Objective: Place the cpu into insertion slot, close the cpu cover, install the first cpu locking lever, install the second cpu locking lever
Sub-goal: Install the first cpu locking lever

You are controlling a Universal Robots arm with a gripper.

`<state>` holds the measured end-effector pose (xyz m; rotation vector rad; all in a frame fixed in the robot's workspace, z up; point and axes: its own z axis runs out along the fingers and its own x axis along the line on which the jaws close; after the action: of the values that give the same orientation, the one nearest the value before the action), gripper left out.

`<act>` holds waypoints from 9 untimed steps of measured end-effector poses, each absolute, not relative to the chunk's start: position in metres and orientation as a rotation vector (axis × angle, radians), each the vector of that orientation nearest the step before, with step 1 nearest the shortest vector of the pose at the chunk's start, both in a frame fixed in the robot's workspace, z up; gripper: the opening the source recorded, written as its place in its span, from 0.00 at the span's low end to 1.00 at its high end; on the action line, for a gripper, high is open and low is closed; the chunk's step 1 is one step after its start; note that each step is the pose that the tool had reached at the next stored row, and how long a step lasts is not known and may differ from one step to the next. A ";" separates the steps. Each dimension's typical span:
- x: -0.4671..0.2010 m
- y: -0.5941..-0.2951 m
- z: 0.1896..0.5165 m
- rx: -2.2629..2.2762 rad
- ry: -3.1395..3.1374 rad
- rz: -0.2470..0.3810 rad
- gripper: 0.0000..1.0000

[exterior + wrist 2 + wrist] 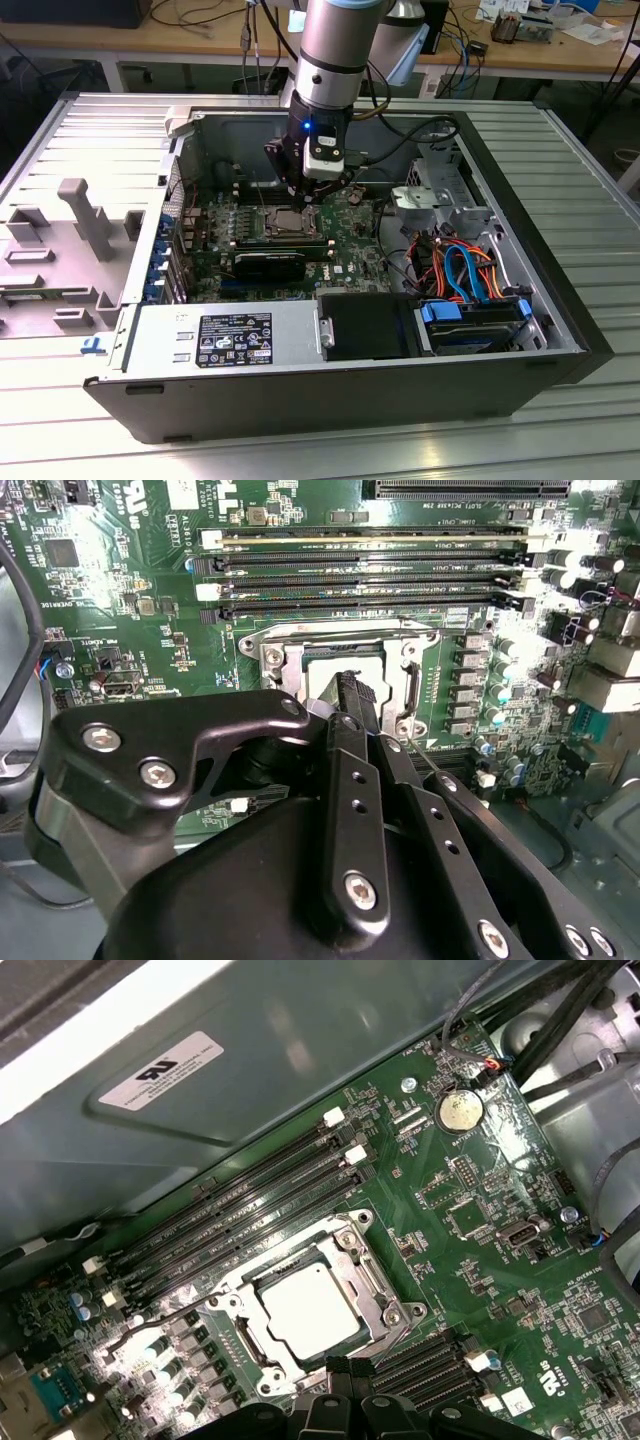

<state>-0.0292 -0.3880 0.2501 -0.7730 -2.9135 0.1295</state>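
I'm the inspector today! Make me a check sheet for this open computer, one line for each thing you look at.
Surface: green circuit board inside an open computer case.
Job's things: the cpu lies in the insertion slot; the cpu cover lies flat around it.
Clutter: nothing seen.
Gripper: the gripper hangs just above the slot's edge, shut, holding nothing.
Cables: black cables beside the board; blue and orange cables at the exterior view's right.
Surroundings: ribbed metal table; grey moulded tray at the exterior view's left.
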 end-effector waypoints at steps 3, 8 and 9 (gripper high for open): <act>-0.029 -0.388 0.250 -0.771 -2.914 0.130 0.11; -0.029 -0.388 0.250 -0.768 -2.915 0.130 0.11; -0.029 -0.388 0.250 -0.767 -2.915 0.130 0.11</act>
<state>-0.0292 -0.3880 0.2501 -0.7671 -2.9152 0.1299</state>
